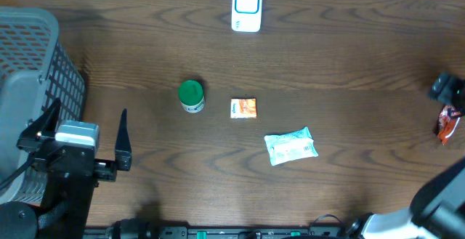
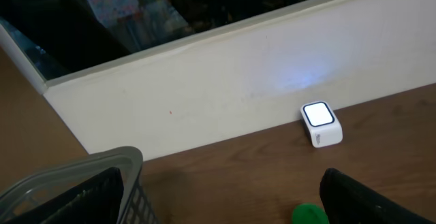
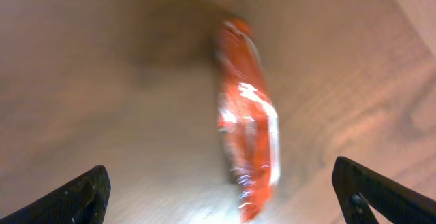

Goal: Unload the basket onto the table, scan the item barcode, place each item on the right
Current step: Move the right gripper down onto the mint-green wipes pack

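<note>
Counter [image 1: 349, 65]: dark wood grain, carrying the items below. Scanner [image 1: 247, 8]: white with a lit face, at the centre of the far edge, just in front of a pale wall [image 2: 225, 88]. Red packet [image 1: 447, 125]: glossy red-orange with white print, lying on the counter at the far right edge, well apart from the scanner; the print is too blurred in the right wrist view to read. Right hand [image 3: 220, 166]: at the red packet, fingers spread wide to either side, neither touching it, nothing gripped. Left hand [image 1: 86, 131]: near the front left, fingers wide apart with nothing between them, just beside the basket [image 1: 29, 65], a grey plastic lattice at the left edge. Green-lidded tub [image 1: 191, 96]: upright, left of centre. Small orange packet [image 1: 244, 108]: just right of the tub, not touching it. White pouch [image 1: 290, 146]: crumpled, pale blue print, nearer the front and right of centre, apart from the rest.
</note>
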Controlling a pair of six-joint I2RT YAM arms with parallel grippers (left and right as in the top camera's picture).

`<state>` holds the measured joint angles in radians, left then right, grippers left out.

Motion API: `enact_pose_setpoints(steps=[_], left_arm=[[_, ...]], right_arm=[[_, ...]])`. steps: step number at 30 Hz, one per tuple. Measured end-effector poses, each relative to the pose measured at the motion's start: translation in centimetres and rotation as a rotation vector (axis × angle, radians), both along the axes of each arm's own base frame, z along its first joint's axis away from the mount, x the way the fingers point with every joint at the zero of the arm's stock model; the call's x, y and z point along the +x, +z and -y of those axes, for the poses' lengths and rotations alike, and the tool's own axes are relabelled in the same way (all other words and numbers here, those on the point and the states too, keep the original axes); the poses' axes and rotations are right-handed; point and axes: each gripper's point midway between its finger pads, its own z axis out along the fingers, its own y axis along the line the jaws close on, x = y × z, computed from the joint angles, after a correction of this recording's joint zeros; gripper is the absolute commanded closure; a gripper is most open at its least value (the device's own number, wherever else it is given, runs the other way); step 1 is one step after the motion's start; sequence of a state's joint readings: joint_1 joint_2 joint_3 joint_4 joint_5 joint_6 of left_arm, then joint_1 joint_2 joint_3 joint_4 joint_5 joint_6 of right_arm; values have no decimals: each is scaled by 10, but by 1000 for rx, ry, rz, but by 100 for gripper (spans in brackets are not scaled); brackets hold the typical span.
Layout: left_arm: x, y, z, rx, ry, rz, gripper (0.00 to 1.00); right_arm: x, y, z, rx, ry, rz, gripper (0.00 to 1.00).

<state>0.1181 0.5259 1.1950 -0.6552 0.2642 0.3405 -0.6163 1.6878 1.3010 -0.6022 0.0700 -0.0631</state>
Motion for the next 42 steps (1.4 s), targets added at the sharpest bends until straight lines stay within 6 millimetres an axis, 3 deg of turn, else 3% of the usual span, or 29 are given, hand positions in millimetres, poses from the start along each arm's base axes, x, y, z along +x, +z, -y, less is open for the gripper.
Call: enact_pose_setpoints(steps=[2, 4, 7, 10, 13, 16, 20, 24, 28, 33, 39, 42], left_arm=[[0, 0, 0, 0, 0, 0, 7], [0, 0, 0, 0, 0, 0, 7], [0, 0, 0, 0, 0, 2, 8], [-6, 0, 1, 1, 0, 6, 7], [-18, -1, 2, 2, 0, 15, 8], [-30, 3, 4, 5, -4, 44, 8], [-39, 6, 7, 8, -18, 73, 8], [-44, 8, 9, 9, -25, 85, 8], [-46, 8, 9, 9, -27, 91, 8], [-46, 8, 9, 10, -28, 91, 8], [-46, 8, 9, 10, -28, 91, 8], [-46, 8, 9, 10, -28, 91, 7]], right_arm=[[13, 38, -35, 39, 101, 110, 1], [23, 73, -84, 106, 238, 212, 1], [21, 99, -161, 241, 437, 261, 1], [6, 97, -242, 345, 628, 184, 1], [-13, 78, -306, 330, 767, 30, 1], [-33, 64, -359, 223, 865, -80, 1], [-56, 49, -408, 80, 932, -122, 1], [-79, 19, -440, -3, 979, -132, 5], [-103, -22, -454, -78, 983, -189, 3], [-114, -69, -470, -212, 997, -265, 2], [-122, -111, -449, -405, 935, -400, 2], [-118, -114, -440, -479, 905, -410, 3]])
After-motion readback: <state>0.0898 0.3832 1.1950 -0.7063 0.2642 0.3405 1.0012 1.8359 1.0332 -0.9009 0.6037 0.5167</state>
